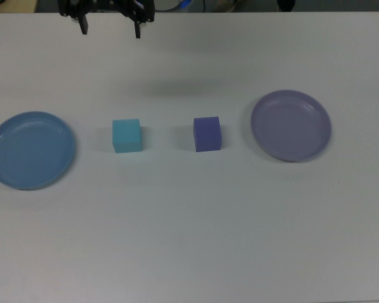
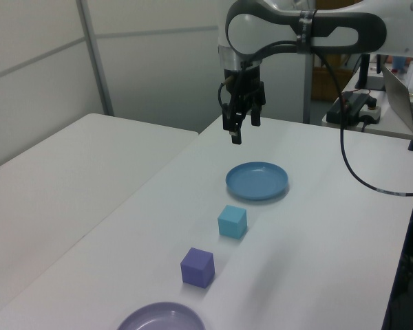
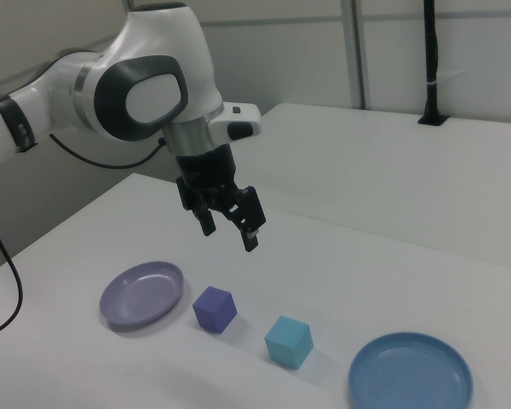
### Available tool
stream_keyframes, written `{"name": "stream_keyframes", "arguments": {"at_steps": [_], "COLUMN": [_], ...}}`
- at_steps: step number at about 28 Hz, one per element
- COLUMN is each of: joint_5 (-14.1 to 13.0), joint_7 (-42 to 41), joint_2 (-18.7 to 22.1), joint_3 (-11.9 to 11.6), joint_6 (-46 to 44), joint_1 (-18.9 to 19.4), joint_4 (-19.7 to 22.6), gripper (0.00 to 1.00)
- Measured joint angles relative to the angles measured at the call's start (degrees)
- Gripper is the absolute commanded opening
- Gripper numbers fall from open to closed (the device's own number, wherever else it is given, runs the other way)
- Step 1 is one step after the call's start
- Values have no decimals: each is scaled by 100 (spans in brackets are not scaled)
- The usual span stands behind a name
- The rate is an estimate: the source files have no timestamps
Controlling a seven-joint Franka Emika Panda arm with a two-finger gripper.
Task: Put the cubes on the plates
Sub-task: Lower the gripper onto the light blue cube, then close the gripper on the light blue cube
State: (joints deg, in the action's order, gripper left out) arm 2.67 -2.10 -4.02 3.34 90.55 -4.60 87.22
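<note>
Two cubes rest on the white table between two plates. The cyan cube [image 1: 126, 135] [image 2: 232, 221] [image 3: 289, 341] lies nearer the blue plate [image 1: 30, 149] [image 2: 257, 180] [image 3: 410, 373]. The purple cube [image 1: 207, 134] [image 2: 197, 267] [image 3: 214, 308] lies nearer the lavender plate [image 1: 291, 125] [image 2: 161, 318] [image 3: 142, 294]. Both plates hold nothing. My gripper [image 1: 110, 28] [image 2: 242, 128] [image 3: 231, 228] hangs open high above the table, at the top edge of the top view, apart from both cubes, with nothing between its fingers.
A second white table [image 2: 48, 179] [image 3: 392, 162] stands beside this one across a narrow gap. Cables, a laptop and other equipment [image 2: 372, 103] sit beyond the table's far end in the left view. A black pole [image 3: 430, 60] stands on the neighbouring table.
</note>
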Motion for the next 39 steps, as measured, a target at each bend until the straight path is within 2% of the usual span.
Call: {"name": "stream_keyframes", "arguments": {"at_steps": [6, 12, 16, 20, 24, 29, 34, 39], "joint_5": [186, 420, 429, 429, 418, 193, 77, 72], "joint_7": [-70, -299, -343, -349, -349, -345, -268, -39], "joint_2": [-132, -539, -789, -1051, -1194, -1222, -1227, -1262], "joint_3": [18, 38, 38, 36, 29, 19, -19, -37], "joint_6": [-125, -130, -46, 450, 900, 1747, 2290, 2411], "joint_1": [139, 402, 426, 402, 385, 328, 243, 141], "joint_4": [21, 80, 82, 122, 397, 1024, 1471, 1589], "gripper": [100, 100, 100, 100, 100, 100, 100, 100]}}
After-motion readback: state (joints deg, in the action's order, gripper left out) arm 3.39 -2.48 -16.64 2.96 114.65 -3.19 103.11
